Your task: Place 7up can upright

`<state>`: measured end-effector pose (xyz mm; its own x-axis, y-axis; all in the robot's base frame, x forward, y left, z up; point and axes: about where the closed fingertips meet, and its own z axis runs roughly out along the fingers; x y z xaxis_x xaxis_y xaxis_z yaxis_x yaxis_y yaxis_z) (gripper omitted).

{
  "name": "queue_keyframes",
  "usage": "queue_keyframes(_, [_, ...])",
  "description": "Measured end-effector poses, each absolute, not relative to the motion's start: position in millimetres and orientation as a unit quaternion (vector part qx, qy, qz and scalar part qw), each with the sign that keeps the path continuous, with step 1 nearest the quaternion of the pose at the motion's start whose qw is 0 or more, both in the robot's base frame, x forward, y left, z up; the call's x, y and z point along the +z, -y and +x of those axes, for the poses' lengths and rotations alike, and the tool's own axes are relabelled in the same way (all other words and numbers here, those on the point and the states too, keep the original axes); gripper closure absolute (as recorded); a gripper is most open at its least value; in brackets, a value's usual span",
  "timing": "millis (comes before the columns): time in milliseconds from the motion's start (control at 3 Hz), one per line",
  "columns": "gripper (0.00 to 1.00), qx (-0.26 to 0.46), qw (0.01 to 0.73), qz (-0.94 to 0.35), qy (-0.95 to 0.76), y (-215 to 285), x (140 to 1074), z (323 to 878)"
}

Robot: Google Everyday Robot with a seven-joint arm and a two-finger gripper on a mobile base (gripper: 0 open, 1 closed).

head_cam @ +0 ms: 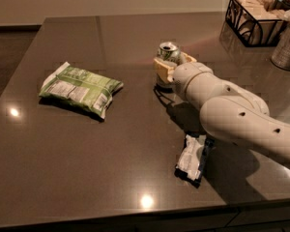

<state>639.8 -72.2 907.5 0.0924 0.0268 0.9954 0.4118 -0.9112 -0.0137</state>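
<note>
Nearest the front edge of the dark, glossy bench (87,178), a small crumpled wrapper (192,158), white with dark edges, is seen lying flat, right of centre. Just beside and partly above it, the thick white robot arm (232,115) is stretched in from the near right towards the middle of the bench, and its shadow is cast over the surface beneath it.

Further back on the left, a flat green snack bag (79,88) is laid on the bench, well apart from the arm and the wrapper.

At the arm's far end, near the middle of the bench, the claw (173,62) is found. Its cream-coloured fingers (163,69) are set close against both sides of the 7up can (168,50), but the claw is opening to let go of it. The can stands upright, with its shiny round top facing up and showing above the fingers. Its base touches the bench.

At the far right, a black wire basket (241,25) with pale contents is placed, and a metallic container (286,50) is cut off by the right edge just nearer than it.
</note>
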Motion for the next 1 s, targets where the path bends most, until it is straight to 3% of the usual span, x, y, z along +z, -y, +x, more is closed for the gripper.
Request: queue_keyframes(1000, [0.15, -0.674, 0.134, -0.708, 0.165, 61.7, 906.9, 639.3])
